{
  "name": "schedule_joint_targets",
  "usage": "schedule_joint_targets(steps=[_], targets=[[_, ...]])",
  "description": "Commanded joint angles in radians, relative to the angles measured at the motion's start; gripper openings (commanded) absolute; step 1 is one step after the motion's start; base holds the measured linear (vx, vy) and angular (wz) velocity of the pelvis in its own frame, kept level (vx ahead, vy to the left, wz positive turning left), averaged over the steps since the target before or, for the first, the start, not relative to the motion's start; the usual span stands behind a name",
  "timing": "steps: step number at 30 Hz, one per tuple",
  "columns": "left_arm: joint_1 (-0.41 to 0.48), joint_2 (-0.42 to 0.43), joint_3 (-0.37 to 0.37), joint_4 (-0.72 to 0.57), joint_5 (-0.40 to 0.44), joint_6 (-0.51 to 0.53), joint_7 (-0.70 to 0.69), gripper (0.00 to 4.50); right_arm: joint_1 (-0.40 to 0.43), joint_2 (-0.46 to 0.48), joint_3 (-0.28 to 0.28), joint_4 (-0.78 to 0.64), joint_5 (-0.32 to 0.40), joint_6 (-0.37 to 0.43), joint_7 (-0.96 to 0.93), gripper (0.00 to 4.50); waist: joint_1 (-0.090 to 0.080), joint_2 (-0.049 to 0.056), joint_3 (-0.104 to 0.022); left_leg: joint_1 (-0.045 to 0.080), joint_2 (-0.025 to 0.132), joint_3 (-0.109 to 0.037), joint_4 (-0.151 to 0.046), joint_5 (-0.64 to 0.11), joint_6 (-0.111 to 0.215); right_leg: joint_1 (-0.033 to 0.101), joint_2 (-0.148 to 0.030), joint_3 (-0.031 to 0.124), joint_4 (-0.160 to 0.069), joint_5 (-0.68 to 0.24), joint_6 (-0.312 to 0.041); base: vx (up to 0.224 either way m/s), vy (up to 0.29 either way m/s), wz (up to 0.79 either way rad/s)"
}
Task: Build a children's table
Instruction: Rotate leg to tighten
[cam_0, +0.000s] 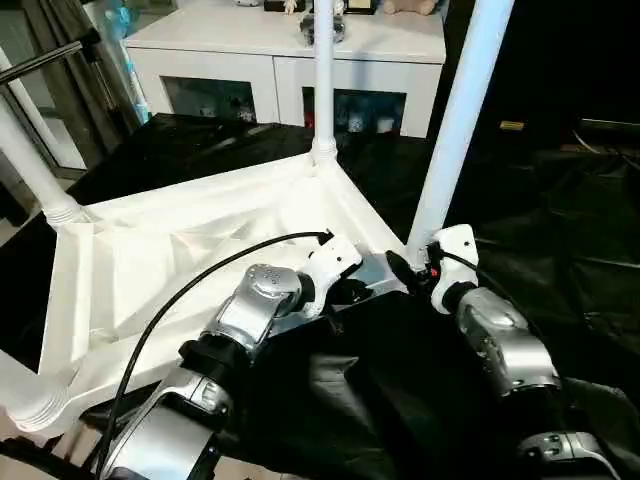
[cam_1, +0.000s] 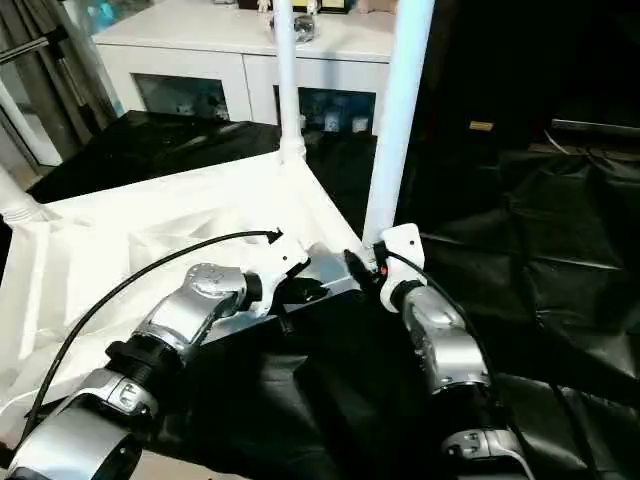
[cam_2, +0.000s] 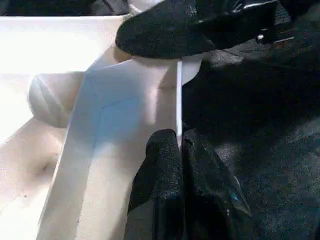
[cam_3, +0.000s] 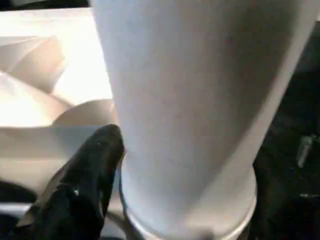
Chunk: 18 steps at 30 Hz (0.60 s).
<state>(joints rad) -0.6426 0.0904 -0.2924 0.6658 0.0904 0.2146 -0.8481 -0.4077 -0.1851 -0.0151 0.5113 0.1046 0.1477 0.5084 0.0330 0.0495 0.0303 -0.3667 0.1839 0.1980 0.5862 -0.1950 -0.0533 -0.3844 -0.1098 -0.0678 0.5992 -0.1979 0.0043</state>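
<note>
On black sheeting, tabletop (cam_0: 200, 240) lies underside up; four legs seated, the near-right leg (cam_0: 462, 120) possibly not fully home; left gripper (cam_2: 177, 150) pinched on the tabletop's rim; right gripper (cam_3: 95, 170) beside that leg's base, grip unclear; flipping remains.

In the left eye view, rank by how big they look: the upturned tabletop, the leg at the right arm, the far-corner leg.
1. White ribbed plastic tabletop, largest.
2. White tubular leg by the right arm.
3. White far-corner leg, thinnest; it stands farther off, so its real size may match.
</note>
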Motion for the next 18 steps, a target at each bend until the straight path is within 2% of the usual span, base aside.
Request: schedule_joint_targets(steps=[1,3,4,5,7,8,11,13,15,18], targets=[[0.010,-0.005,-0.033,-0.041,-0.025,-0.051,-0.056,0.00,0.003,0.013,0.120,-0.015,0.013,0.011,0.144,3.81,0.006,-0.021,-0.044,-0.001,0.042,-0.025,-0.076,-0.233,0.071,0.037,-0.045,0.035,-0.088,-0.284,-0.190,0.000,0.000,0.00],[0.029,0.035,-0.041,-0.071,-0.038,-0.069,-0.136,0.00,0.016,-0.048,0.130,-0.046,0.032,0.008,0.257,3.81,0.006,-0.020,-0.046,-0.003,0.041,-0.024,-0.074,-0.212,0.082,0.038,-0.045,0.035,-0.086,-0.258,-0.197,0.000,0.000,0.00],[0.032,0.042,-0.042,-0.076,-0.040,-0.074,-0.149,0.00,0.019,-0.057,0.131,-0.053,0.037,0.011,0.277,3.81,0.009,-0.022,-0.049,-0.004,0.042,-0.023,-0.069,-0.185,0.096,0.042,-0.045,0.036,-0.080,-0.212,-0.208,0.000,0.000,0.00],[0.042,0.062,-0.046,-0.091,-0.050,-0.091,-0.196,0.00,0.029,-0.088,0.131,-0.079,0.057,0.029,0.342,3.81,0.009,-0.018,-0.050,-0.003,0.044,-0.021,-0.068,-0.161,0.107,0.039,-0.044,0.036,-0.075,-0.164,-0.227,0.000,0.000,0.00],[0.054,0.085,-0.051,-0.113,-0.065,-0.094,-0.253,0.00,0.046,-0.131,0.141,-0.118,0.081,0.057,0.428,3.81,0.013,-0.021,-0.054,-0.004,0.045,-0.020,-0.061,-0.114,0.133,0.044,-0.040,0.035,-0.061,-0.064,-0.257,0.000,0.000,0.00],[0.059,0.097,-0.055,-0.122,-0.070,-0.088,-0.279,0.00,0.057,-0.154,0.150,-0.137,0.089,0.062,0.469,3.81,0.016,-0.018,-0.055,-0.002,0.046,-0.018,-0.057,-0.096,0.149,0.043,-0.038,0.035,-0.055,-0.017,-0.274,0.051,-0.002,0.00],[0.068,0.123,-0.064,-0.138,-0.077,-0.080,-0.321,0.00,0.074,-0.194,0.162,-0.167,0.103,0.075,0.545,3.81,0.029,-0.017,-0.061,-0.003,0.047,-0.015,-0.048,-0.041,0.176,0.041,-0.038,0.033,-0.042,0.071,-0.299,0.000,0.000,0.00],[0.083,0.149,-0.068,-0.162,-0.096,-0.073,-0.374,0.00,0.093,-0.232,0.170,-0.205,0.135,0.111,0.614,3.81,0.037,-0.018,-0.061,-0.002,0.048,-0.014,-0.046,-0.043,0.182,0.040,-0.038,0.034,-0.040,0.068,-0.303,0.000,0.000,0.00],[0.090,0.160,-0.069,-0.174,-0.103,-0.070,-0.397,0.00,0.101,-0.248,0.173,-0.221,0.148,0.126,0.642,3.56,0.039,-0.016,-0.057,-0.002,0.052,-0.014,-0.049,-0.067,0.178,0.037,-0.038,0.033,-0.044,0.029,-0.301,0.000,0.000,0.00],[0.101,0.178,-0.065,-0.184,-0.099,-0.070,-0.416,0.00,0.121,-0.266,0.175,-0.260,0.165,0.157,0.668,3.37,0.043,-0.017,-0.050,0.000,0.053,-0.014,-0.057,-0.132,0.135,0.034,-0.038,0.036,-0.055,-0.081,-0.283,0.000,0.000,0.00]])
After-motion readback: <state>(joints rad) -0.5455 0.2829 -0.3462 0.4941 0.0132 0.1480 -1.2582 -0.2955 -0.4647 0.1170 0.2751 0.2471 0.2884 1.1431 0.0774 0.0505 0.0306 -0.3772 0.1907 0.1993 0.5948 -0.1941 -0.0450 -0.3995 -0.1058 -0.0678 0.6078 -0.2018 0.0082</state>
